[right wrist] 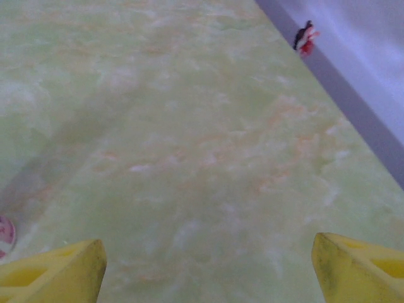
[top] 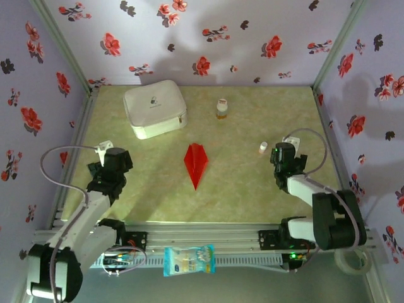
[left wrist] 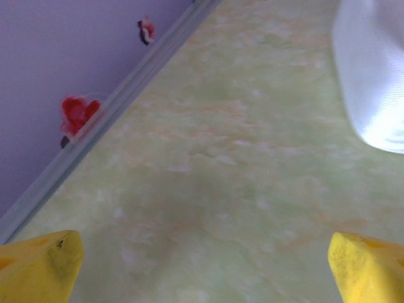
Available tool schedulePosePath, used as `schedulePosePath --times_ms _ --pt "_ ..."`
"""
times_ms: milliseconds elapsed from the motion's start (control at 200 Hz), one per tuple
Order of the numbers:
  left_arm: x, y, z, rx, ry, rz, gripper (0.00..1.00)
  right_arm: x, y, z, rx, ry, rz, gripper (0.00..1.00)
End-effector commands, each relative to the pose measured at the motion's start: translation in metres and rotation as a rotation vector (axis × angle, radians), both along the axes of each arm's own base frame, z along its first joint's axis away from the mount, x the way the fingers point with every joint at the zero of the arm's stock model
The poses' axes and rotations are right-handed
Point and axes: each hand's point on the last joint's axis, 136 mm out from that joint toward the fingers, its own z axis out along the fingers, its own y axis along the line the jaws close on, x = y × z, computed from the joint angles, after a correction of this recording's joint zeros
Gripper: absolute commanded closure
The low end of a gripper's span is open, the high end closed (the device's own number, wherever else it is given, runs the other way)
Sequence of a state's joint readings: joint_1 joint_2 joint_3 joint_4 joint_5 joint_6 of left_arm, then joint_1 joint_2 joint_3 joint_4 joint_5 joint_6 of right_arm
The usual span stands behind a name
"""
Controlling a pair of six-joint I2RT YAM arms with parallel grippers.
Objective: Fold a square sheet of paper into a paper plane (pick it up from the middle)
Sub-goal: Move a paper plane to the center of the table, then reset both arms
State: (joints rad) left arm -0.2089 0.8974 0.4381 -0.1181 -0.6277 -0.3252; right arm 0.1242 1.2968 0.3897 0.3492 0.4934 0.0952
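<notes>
counter (top: 252, 189): pale green marbled, paper plane (top: 196, 163) lay flat mid-surface | walls (top: 252, 25): lilac, red flowers | left pincer (left wrist: 202, 271) and right pincer (right wrist: 208, 268): spread wide, holding nothing

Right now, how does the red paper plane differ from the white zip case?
The paper plane is bright red, flat and pointed, its tip toward the near edge; the white zip case is bulky, rounded, larger. The plane lies central; the case sits farther back, to the left. Both rest on the table.

The left claw (left wrist: 202, 268) and right claw (right wrist: 207, 262) gape empty.
</notes>
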Motion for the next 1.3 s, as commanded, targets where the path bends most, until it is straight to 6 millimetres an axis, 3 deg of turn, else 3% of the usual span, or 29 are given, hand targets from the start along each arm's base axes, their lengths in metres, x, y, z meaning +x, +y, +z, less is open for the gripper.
schedulePosePath --times_ms 0,110,195,250,345,445,550,680,1295 --pt "0.032 0.005 0.018 0.079 -0.137 -0.035 0.00 0.039 0.011 0.037 0.047 -0.221 0.101 0.14" --pt "0.049 0.011 0.004 0.081 -0.159 -0.030 0.00 0.054 0.015 0.033 0.142 -0.240 0.147 0.15" --pt "0.062 0.013 -0.006 0.092 -0.176 -0.029 0.00 0.049 0.020 0.010 0.140 -0.282 0.183 0.12" --pt "0.070 0.011 -0.005 0.099 -0.188 -0.044 0.00 0.049 0.016 0.020 0.127 -0.374 0.171 0.01" --pt "0.079 0.014 -0.001 0.107 -0.248 -0.060 0.00 0.046 -0.011 0.014 0.121 -0.292 -0.015 0.01" --pt "0.092 0.013 -0.015 0.020 -0.289 -0.131 0.00 0.050 -0.007 0.015 0.102 -0.294 0.007 0.01" --pt "0.098 -0.004 -0.034 -0.004 -0.249 -0.249 0.00 0.049 -0.007 0.015 0.099 -0.300 0.007 0.01" --pt "0.108 -0.004 -0.036 -0.009 -0.230 -0.262 0.00 0.049 -0.007 0.014 0.103 -0.289 0.004 0.01" --pt "0.110 -0.012 -0.038 -0.002 -0.204 -0.300 0.00 0.049 -0.006 0.015 0.100 -0.292 0.010 0.01"
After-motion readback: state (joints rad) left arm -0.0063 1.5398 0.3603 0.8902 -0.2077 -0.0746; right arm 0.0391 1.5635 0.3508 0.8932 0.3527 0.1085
